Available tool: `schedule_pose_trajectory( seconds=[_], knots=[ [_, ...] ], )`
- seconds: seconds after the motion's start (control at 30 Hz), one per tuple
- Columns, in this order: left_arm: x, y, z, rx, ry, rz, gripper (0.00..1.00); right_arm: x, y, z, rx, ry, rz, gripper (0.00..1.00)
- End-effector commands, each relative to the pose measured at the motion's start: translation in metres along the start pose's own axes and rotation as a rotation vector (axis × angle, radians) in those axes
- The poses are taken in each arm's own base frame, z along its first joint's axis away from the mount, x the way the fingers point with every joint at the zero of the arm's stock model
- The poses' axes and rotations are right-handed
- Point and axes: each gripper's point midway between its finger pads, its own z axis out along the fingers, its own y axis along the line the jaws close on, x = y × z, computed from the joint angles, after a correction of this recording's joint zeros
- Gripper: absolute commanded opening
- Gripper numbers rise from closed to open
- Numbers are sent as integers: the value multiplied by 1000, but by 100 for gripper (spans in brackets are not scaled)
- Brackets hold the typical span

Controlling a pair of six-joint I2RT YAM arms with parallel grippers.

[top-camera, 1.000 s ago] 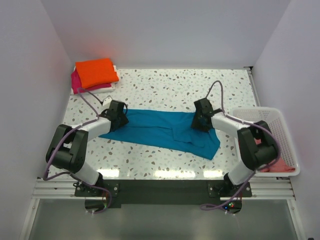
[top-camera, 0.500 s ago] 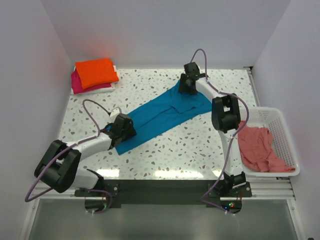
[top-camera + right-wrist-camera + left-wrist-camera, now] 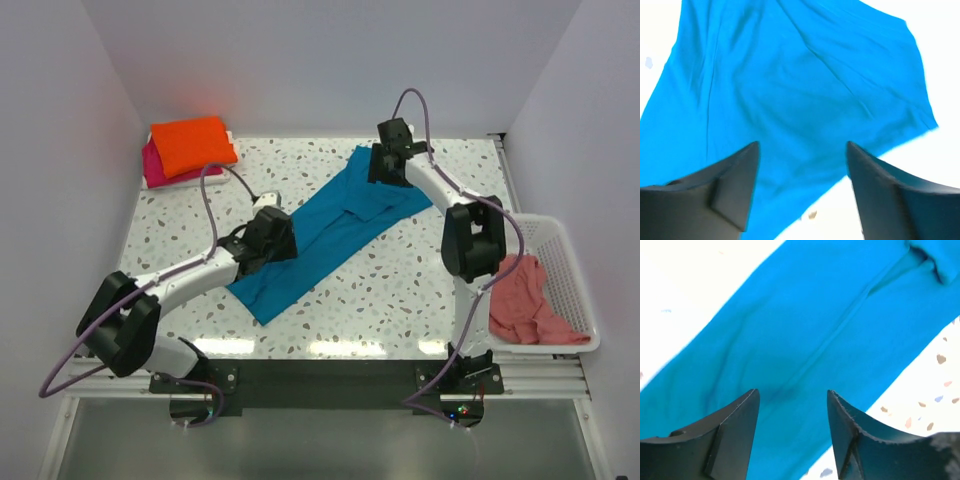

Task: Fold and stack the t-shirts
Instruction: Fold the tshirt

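On the table (image 3: 420, 275), your teal shirt (image 3: 330, 228) has swung diagonal, left gripper (image 3: 272, 235) and right gripper (image 3: 385, 165) both spread open over it, probably ready for folding.

No writing, label, brand, number or sign can be read in any view, whether on the teal shirt (image 3: 330, 232), the orange shirt (image 3: 192, 143), the white basket (image 3: 577, 285) or the speckled table (image 3: 300, 170).

Teal t-shirt (image 3: 335, 230) lies diagonally on table (image 3: 420, 275); left gripper (image 3: 280, 238) over its near half, right gripper (image 3: 378, 170) over its far end. Orange t-shirt (image 3: 192, 144) stacked on magenta t-shirt (image 3: 153, 166), far-left corner. Salmon t-shirt (image 3: 520, 300) in basket (image 3: 577, 290).
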Motion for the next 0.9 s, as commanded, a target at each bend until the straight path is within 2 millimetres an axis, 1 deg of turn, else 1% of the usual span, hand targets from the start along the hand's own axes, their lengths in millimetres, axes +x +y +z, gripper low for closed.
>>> schedule_pose_trajectory(
  seconds=[0.0,0.03,0.07,0.1,0.13,0.17,0.2,0.27,0.3,0.33,0.37,0.4,0.47,0.5,0.53,0.57,0.6,0.63,0.67,0.7,0.73,0.77,0.83,0.87],
  knots=[
    [-12,9,16,-95,-3,151,60,-12,-10,-29,18,-84,105,70],
    [-11,11,20,-105,5,169,57,-6,-9,-26,13,-71,109,63],
    [-9,14,23,-124,19,183,54,4,-9,-18,16,-41,103,51],
    [-4,15,29,-135,38,201,52,10,-9,-13,19,-18,101,43],
    [-1,16,32,-138,53,234,50,15,-7,-10,14,0,105,37],
    [2,20,34,-153,73,253,49,22,-6,-3,16,19,101,35],
    [8,23,40,-168,96,273,48,25,-6,1,16,27,102,34],
    [13,26,43,-177,120,309,46,29,-4,8,13,40,101,34],
    [19,30,43,-191,138,318,46,36,-6,17,25,58,96,34],
    [21,29,42,-186,142,322,45,41,-7,21,31,78,89,34],
    [24,30,43,-183,145,322,44,39,-6,23,29,80,89,34],
    [30,31,41,-180,156,325,44,46,-9,33,41,101,82,34],
    [37,28,40,-163,166,329,43,45,-10,39,39,112,79,34],
    [44,28,39,-157,178,335,43,51,-13,49,50,135,76,34],
    [52,21,38,-132,192,344,43,51,-14,52,50,140,72,34],
    [56,17,37,-119,200,347,43,44,-12,55,41,130,72,34],
    [61,14,36,-110,208,349,43,41,-14,59,41,132,71,34],
    [69,5,34,-83,220,356,43,48,-18,67,56,156,50,34],
    [73,-1,33,-64,224,357,43,33,-15,68,47,127,47,36],
    [79,-10,32,-30,242,352,43,29,-16,70,43,121,20,36],
    [88,-23,29,8,253,355,44,24,-15,77,46,117,1,38],
    [90,-34,29,44,248,348,44,19,-14,78,43,112,-14,41],
    [108,-64,25,130,283,351,45,13,-15,84,40,109,-75,46],
    [111,-77,26,160,285,351,46,5,-12,89,36,88,-93,50]
  ],
)
